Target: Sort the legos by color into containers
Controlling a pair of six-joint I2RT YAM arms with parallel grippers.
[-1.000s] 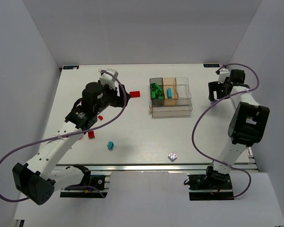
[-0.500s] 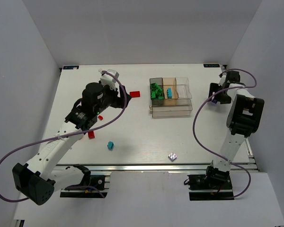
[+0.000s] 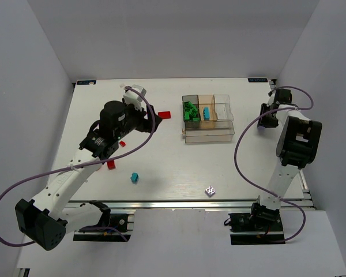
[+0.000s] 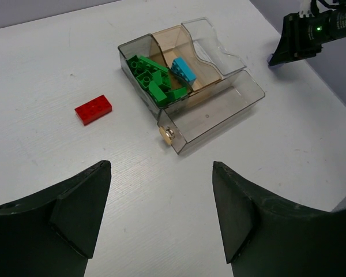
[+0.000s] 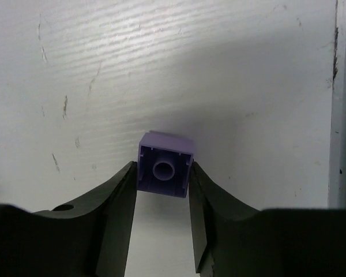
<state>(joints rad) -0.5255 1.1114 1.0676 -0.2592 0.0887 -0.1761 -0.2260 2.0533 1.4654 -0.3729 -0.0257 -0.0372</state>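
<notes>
Right arm has dropped to far right edge of table [image 3: 161, 167]. Right gripper [image 5: 162, 180] now pinches purple brick [image 5: 164, 172] lying there, well apart from tray [image 4: 219, 124]. Pick probably begins. Left gripper [image 4: 160, 173] wide, empty, facing red brick [image 4: 93, 109].

Gap between red brick [image 4: 93, 109] and tray [image 4: 219, 112]

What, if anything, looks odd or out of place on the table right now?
The right gripper pinches a purple brick, underside showing, by the right edge of the table; the tray holds only green and cyan ones. A small pale patterned cube also sits alone near the front edge; I cannot tell what it is.
</notes>
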